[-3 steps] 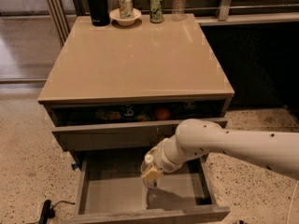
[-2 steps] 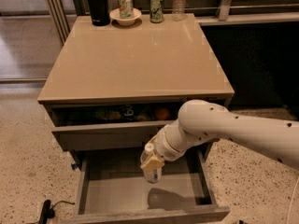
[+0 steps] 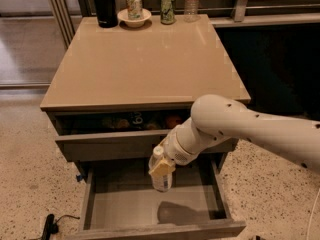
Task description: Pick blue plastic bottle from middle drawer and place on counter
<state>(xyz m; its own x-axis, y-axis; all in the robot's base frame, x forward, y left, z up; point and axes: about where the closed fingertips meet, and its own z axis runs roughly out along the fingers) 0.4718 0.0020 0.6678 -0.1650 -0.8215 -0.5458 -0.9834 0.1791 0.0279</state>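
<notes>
The one blue bottle (image 3: 161,183) hangs upright in the air over the open middle drawer (image 3: 125,211), white cap up and its base clear of the drawer floor. The gripper (image 3: 161,168) is pinched on its upper part, just under the cap, with a yellowish finger pad (image 3: 162,167) pressed against the side facing the camera. The bottle's shadow (image 3: 179,213) lies on the grey floor below and to the right. Nothing else lies in this drawer.

One white arm (image 3: 240,129) reaches in from the right, crossing in front of the cabinet's right corner.

Two drawers are open. The top drawer (image 3: 110,145) is pulled out only a little, and its contents sit in shadow, with one orange fruit (image 3: 172,120) showing.

The counter (image 3: 145,69) above carries five things, all along its far edge:
- one black flask (image 3: 104,4)
- one bowl (image 3: 134,19) holding one can (image 3: 133,4)
- a second can (image 3: 167,7) standing just beside the bowl
- one ribbed bottle (image 3: 191,1)

One black cable (image 3: 48,226) lies on the speckled floor at the lower left.
</notes>
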